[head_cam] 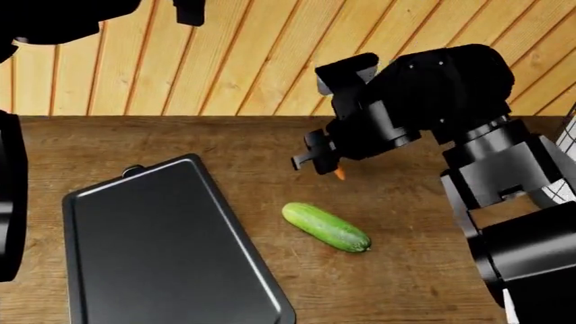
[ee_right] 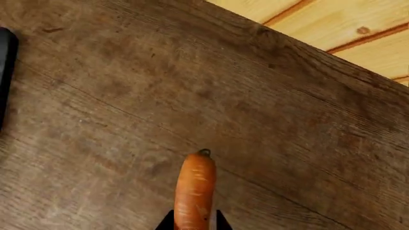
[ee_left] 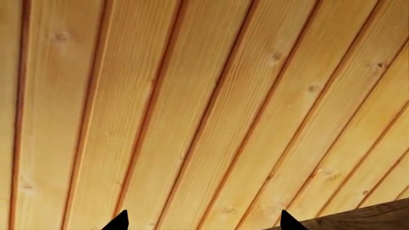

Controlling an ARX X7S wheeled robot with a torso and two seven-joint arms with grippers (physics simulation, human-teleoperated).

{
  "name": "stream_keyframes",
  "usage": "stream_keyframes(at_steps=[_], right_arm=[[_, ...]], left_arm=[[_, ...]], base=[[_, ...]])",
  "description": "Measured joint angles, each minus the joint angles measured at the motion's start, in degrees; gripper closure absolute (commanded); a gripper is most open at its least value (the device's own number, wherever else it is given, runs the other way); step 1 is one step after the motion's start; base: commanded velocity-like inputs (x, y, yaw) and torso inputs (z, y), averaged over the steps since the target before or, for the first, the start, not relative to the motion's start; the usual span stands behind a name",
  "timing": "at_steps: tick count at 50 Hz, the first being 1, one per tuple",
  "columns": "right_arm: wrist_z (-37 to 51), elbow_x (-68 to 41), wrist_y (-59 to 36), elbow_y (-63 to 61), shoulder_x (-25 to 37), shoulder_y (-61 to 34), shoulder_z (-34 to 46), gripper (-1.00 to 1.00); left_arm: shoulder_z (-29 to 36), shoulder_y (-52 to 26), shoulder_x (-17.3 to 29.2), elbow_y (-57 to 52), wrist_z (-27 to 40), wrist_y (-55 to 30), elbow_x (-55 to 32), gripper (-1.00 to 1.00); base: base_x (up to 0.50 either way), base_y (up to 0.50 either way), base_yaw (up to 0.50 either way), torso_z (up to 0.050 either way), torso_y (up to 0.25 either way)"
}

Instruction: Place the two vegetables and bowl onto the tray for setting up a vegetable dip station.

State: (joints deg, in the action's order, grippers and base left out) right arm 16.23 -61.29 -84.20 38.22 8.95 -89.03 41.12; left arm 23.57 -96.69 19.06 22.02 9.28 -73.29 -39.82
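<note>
The thin orange carrot (ee_right: pixel 195 184) sticks out from between the jaws of my right gripper (ee_right: pixel 194 223), which is shut on it. It hangs just above the wooden counter (ee_right: pixel 115 120). In the head view only the carrot's tip (head_cam: pixel 339 174) shows, below the right gripper (head_cam: pixel 326 160). The green cucumber (head_cam: pixel 326 227) lies on the counter in front of that gripper. The dark tray (head_cam: pixel 153 243) lies flat at the left, with nothing on it. My left gripper (ee_left: pixel 203 223) is open, raised and facing the plank wall (ee_left: pixel 204 96). The bowl is out of view.
A plank wall (head_cam: pixel 252 61) rises behind the counter (head_cam: pixel 414 283). The right arm's black links (head_cam: pixel 504 196) fill the right side. A pale wire object (head_cam: pixel 568 138) shows at the right edge. The left arm (head_cam: pixel 54 17) hangs high at the top left.
</note>
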Motion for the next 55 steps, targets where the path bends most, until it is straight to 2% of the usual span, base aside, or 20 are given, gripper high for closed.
stream_keyframes(at_steps=[9, 17, 24, 35, 44, 45, 55], right_arm=[[15.1, -22.7, -2.9, -8.4, -0.6, -2.1, 4.5, 1.00], [18.5, -32.0, -2.6, -12.0, -4.3, -5.3, 8.4, 1.00], [15.6, -37.0, 2.3, -14.2, -6.6, -9.9, 15.6, 1.00], [4.2, -46.0, 21.3, -16.4, -8.2, -20.1, 36.7, 1.00], [-0.5, -46.2, 30.1, -16.9, -8.7, -20.6, 44.5, 1.00], [-0.8, -46.2, 30.6, -17.1, -8.7, -20.3, 45.0, -1.00], [-6.6, -48.2, 31.1, -10.2, -8.9, -25.6, 48.1, -1.00]], left_arm=[[-0.1, -0.2, 0.1, -0.3, 0.3, -0.3, -0.3, -1.00], [-0.4, -0.3, 0.3, -0.9, 0.8, -0.9, -0.7, -1.00], [-0.7, -0.4, 0.5, -1.3, 1.1, -1.2, -1.0, -1.00], [-1.4, -0.4, 0.9, -2.1, 1.8, -1.9, -1.6, -1.00], [-1.8, -0.2, 1.4, -2.8, 2.3, -2.4, -2.1, -1.00], [-1.9, -0.2, 1.4, -2.9, 2.4, -2.5, -2.2, -1.00], [-2.9, 0.4, 2.4, -4.5, 3.5, -3.8, -3.0, -1.00]], base=[[0.00, 0.00, 0.00, 0.000, 0.000], [0.00, 0.00, 0.00, 0.000, 0.000], [0.00, 0.00, 0.00, 0.000, 0.000], [0.00, 0.00, 0.00, 0.000, 0.000], [0.00, 0.00, 0.00, 0.000, 0.000], [0.00, 0.00, 0.00, 0.000, 0.000], [0.00, 0.00, 0.00, 0.000, 0.000]])
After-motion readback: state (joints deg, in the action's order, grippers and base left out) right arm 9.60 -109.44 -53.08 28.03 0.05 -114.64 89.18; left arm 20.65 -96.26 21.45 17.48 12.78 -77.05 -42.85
